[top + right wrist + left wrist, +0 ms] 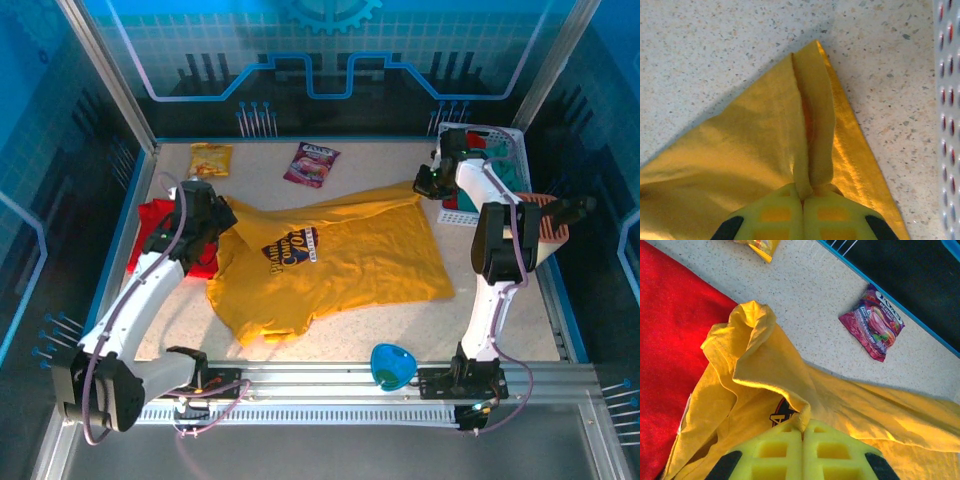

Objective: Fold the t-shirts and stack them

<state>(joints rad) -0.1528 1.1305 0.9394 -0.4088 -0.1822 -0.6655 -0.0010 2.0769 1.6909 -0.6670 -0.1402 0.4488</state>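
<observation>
Mustard t-shirt [340, 265] clamped in left hand [802, 427], right hand [802, 192]; wrist views reveal pinched folds [812, 125]; overhead, print [290, 250].

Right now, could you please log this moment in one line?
left tool: shut on yellow t-shirt | right tool: shut on same shirt

A pale speckled table [390, 160] is bordered by a thin blue rim [128, 220]. Behind it a blue back wall [330, 50] is seen, marked with a fine grid, a gear outline and a stepped line. Translucent blue side walls [45, 150] are held between slanted metal posts [105, 70]. A ribbed metal rail [330, 378] is laid along the near edge. The surface is lit warmly, and soft shadows are cast.
</observation>
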